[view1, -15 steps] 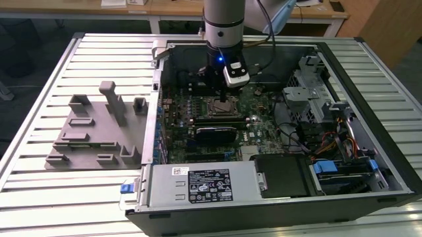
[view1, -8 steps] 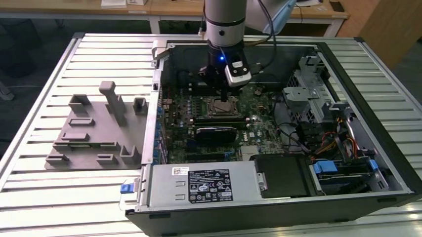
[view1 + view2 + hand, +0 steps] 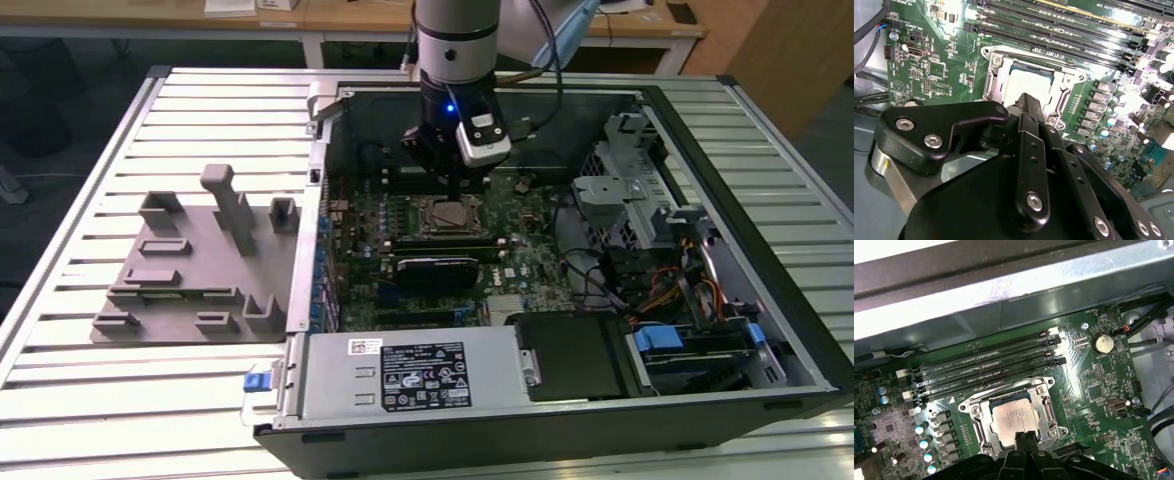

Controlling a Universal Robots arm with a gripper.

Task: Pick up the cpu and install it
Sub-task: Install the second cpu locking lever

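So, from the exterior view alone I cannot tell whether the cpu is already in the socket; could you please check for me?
Observer: Yes. In the first wrist view the cpu lies flat inside the socket frame, silver top up.
Operator: Thank you. Is the claw holding anything?
Observer: No. The claw is shut with nothing between its tips.
Operator: And where are the tips relative to the chip?
Observer: In both wrist views they sit right over the cpu's near edge; I cannot tell whether they touch it.

Ribbed metal table, wooden desks
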